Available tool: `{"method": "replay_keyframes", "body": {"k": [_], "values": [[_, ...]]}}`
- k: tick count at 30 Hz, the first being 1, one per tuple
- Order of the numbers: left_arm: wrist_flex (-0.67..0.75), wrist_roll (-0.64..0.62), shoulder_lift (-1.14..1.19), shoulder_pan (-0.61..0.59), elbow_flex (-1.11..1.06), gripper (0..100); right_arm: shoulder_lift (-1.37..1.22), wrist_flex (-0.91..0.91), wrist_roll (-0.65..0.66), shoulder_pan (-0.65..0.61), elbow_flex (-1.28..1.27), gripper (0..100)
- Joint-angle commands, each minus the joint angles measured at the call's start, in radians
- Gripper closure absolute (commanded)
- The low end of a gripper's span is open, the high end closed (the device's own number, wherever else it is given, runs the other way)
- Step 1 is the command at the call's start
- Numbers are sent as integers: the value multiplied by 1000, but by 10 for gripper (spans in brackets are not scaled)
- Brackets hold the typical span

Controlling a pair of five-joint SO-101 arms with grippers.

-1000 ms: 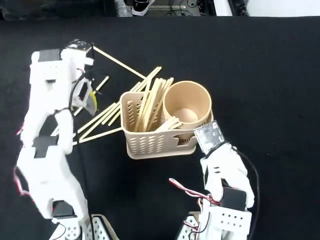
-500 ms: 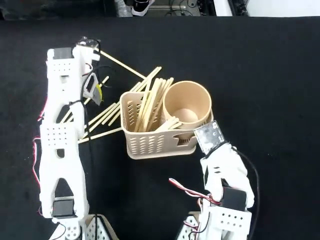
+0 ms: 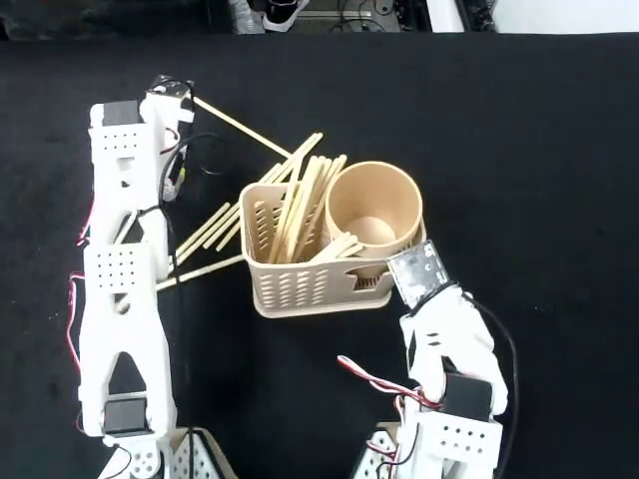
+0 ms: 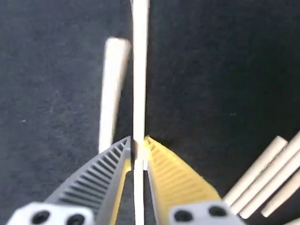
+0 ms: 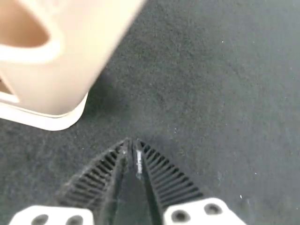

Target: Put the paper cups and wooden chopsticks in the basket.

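As if readying a carry to the basket [image 3: 300, 284], pinches one wooden chopstick [image 4: 139, 70] in left gripper [image 4: 137, 141] jaws, upper left; rests right gripper [image 5: 132, 141] jaws closed, empty, beside it.

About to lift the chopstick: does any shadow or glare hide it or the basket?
Left wrist view: no glare; the chopstick stands bright against the dark cloth, gripped by the left gripper. Right wrist view: the basket throws a soft shadow on the cloth by its base. High view: even light, the cup's inner wall a little shaded.
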State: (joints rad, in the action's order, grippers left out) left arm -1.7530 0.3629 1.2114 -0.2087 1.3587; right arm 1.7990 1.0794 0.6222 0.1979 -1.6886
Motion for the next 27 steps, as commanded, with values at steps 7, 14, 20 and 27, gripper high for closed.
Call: {"method": "replay_keyframes", "body": {"k": [7, 14, 20, 27], "values": [[-11, -173, -121, -35, 15, 971, 48, 3, 3, -5, 2, 986], [-11, -295, -439, -13, -297, 971, 48, 0, 3, -5, 2, 986], [-9, -408, -836, 35, -601, 971, 48, 0, 3, -5, 2, 986], [126, -463, -1350, 137, -920, 971, 48, 3, 6, -5, 2, 986]]}}
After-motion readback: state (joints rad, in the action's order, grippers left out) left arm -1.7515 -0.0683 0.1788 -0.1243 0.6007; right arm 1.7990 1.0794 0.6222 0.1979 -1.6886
